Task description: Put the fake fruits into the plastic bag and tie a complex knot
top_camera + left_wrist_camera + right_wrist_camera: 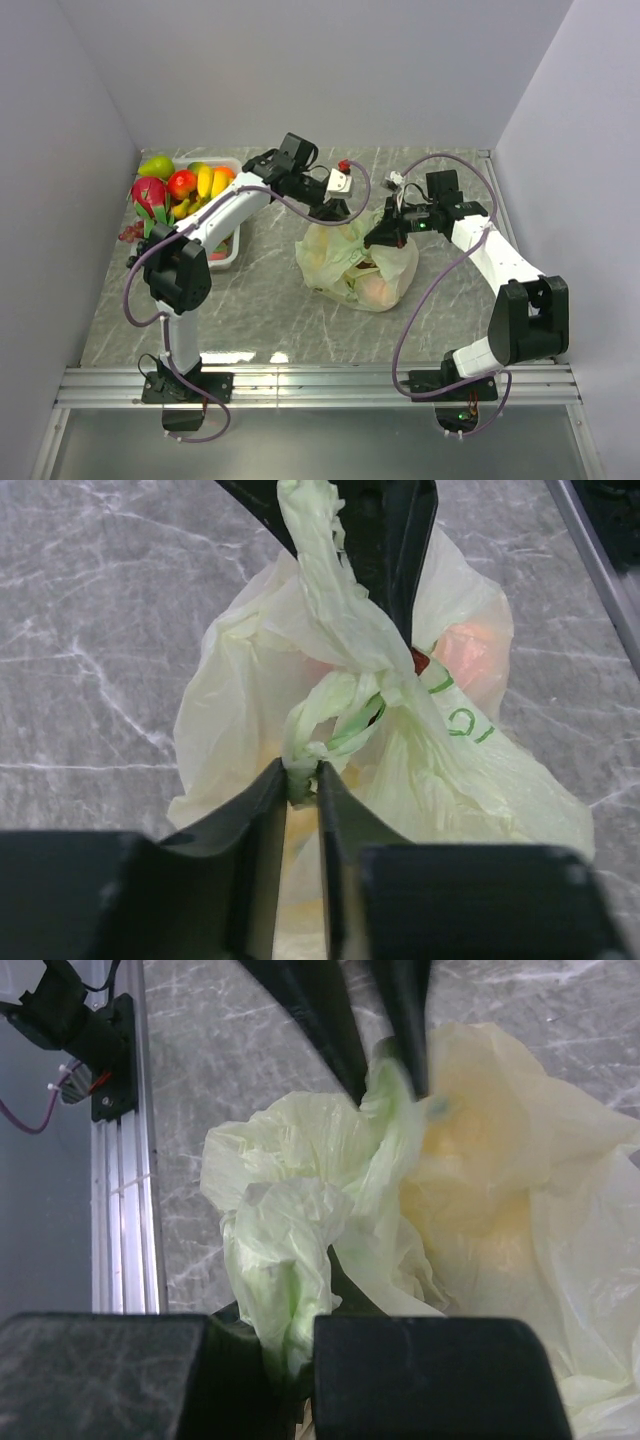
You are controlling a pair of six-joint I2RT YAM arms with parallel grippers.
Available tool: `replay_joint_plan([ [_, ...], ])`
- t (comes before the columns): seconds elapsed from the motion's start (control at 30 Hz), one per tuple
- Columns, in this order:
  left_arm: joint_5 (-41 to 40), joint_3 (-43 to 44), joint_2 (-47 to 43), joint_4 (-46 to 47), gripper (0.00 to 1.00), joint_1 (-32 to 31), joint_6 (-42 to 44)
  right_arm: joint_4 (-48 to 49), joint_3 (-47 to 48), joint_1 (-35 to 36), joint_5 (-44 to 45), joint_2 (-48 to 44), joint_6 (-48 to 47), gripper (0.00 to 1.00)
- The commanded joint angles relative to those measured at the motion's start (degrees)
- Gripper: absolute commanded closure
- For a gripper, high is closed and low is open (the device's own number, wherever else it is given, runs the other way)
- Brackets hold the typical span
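Observation:
The pale-green plastic bag (355, 265) sits mid-table with fake fruits showing through it, one orange-pink (375, 290). My left gripper (335, 210) is above the bag's far left side. In the left wrist view it (302, 775) is shut on a twisted handle end (310, 735). My right gripper (385, 232) is above the bag's right side. In the right wrist view it (295, 1345) is shut on the other bunched handle (280, 1260). The handles cross in a twisted knot (385, 675) between the two grippers. An orange fruit (465, 650) shows through the bag.
A clear tray (228, 255) at the far left holds several fruits: pink dragonfruit (150, 192), red apple (182, 183), yellow bananas (205, 182). Dark grapes (130, 233) lie beside it. An aluminium rail (320, 385) runs along the near edge. Walls close both sides.

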Motion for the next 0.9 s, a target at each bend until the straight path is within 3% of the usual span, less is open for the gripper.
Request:
replay_joint_plan([
  [0.0, 2.7, 2.7, -0.5, -2.6, 0.85, -0.4, 2.8, 0.1, 2.6, 0.5, 0.3, -0.1, -1.6, 1.00],
  [0.07, 3.7, 4.0, -0.3, -3.6, 1.00, -0.5, 2.5, 1.5, 1.6, 0.4, 1.4, -0.2, -0.6, 0.94],
  [0.1, 4.0, 4.9, -0.4, -3.6, 1.00, -0.4, 1.5, 3.8, 1.1, 0.5, 1.8, -0.4, 0.2, 0.85],
  [0.13, 4.5, 5.0, -0.9, -3.2, 1.00, -0.5, 0.6, 5.3, 0.6, 0.5, 3.1, -0.6, 1.3, 0.81],
  [0.37, 5.6, 4.4, -4.4, 1.5, 1.00, -0.4, -7.1, 12.3, -1.8, 0.6, 7.6, -0.2, 6.1, 0.71],
  [0.67, 2.7, -1.2, -11.3, 8.1, 1.00, -0.3, -19.2, 10.8, -1.3, 0.5, 8.2, 1.8, 5.0, 0.72],
  [0.73, 1.7, -1.8, -12.1, 7.7, 1.00, -0.5, -21.0, 10.5, -1.2, 0.6, 7.4, 2.0, 5.5, 0.81],
  [0.77, 1.3, -2.9, -12.3, 7.7, 1.00, -0.8, -22.1, 10.8, -1.1, 0.6, 6.9, 2.1, 6.9, 0.90],
  [0.87, 0.5, -5.1, -12.9, 4.8, 1.00, -1.8, -24.0, 12.6, -0.7, 0.6, 5.6, 2.3, 12.5, 1.00],
])
